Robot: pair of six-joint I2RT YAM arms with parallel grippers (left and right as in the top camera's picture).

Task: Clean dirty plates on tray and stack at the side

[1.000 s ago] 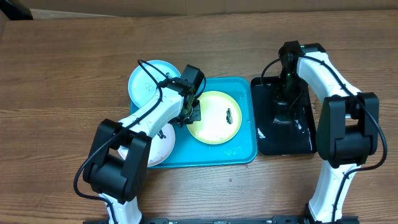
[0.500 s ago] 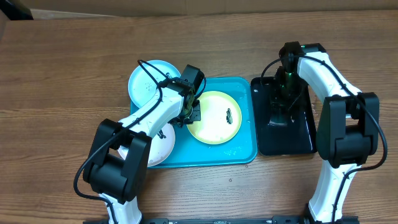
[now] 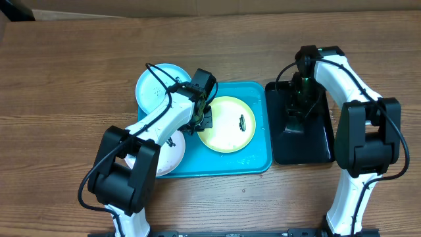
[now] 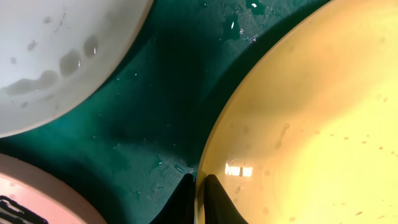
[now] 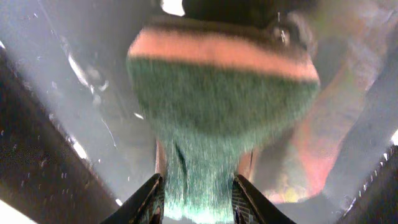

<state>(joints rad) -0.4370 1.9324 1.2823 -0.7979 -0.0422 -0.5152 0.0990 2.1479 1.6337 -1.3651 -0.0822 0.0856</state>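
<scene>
The overhead camera looks straight down on the table [image 3: 66, 79] from well above, with both arm bases at the frame's bottom edge. It takes in the whole turquoise tray [image 3: 258, 148] and the black tray [image 3: 319, 148]. The left wrist camera sits very near the turquoise tray's wet floor. It faces down past the left gripper [image 4: 199, 200] (only its tips show, at the bottom edge) onto the rim of the yellow-green plate [image 4: 311, 124], a spot the overhead view shares. The right wrist camera looks along the right gripper [image 5: 199, 199] at a sponge [image 5: 217, 106], close and blurred. The dark surface behind is probably the black tray, which overhead also sees.
</scene>
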